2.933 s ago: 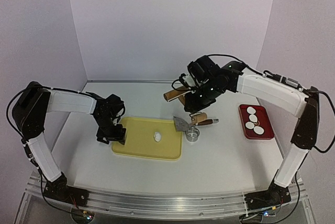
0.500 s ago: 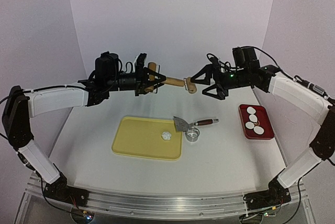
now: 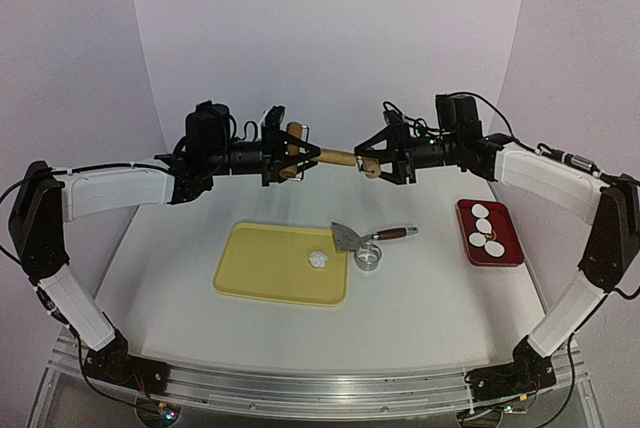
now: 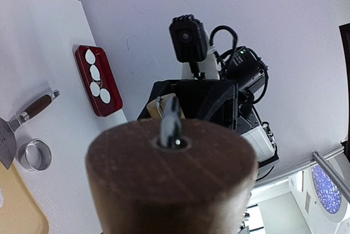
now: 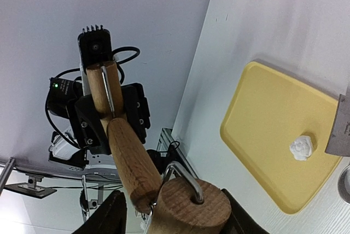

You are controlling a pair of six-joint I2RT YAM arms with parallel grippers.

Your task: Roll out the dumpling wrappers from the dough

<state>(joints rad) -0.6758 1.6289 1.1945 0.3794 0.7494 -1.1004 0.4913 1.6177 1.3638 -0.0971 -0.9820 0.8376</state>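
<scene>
Top view: the pin (image 3: 335,157) hangs in the air between both arms, well above the table. Left gripper (image 3: 290,151) is clamped on the middle handle, and right gripper (image 3: 380,160) is at the small roller. Four wrappers (image 3: 487,231) lie on the red tray (image 3: 508,220) at right. A dough (image 3: 318,260) lump sits on the yellow board (image 3: 262,263), nowhere near the pin.

Left wrist: mostly the large roller's end up close, with the wrappers off to the side.

Right wrist: fingers (image 5: 112,215) flank the near small roller, but I can't tell if they're actually pinching it.

Looks like a mid-air pin handover step to me. Next it needs a firm right grip, then the left gripper letting go.
</scene>
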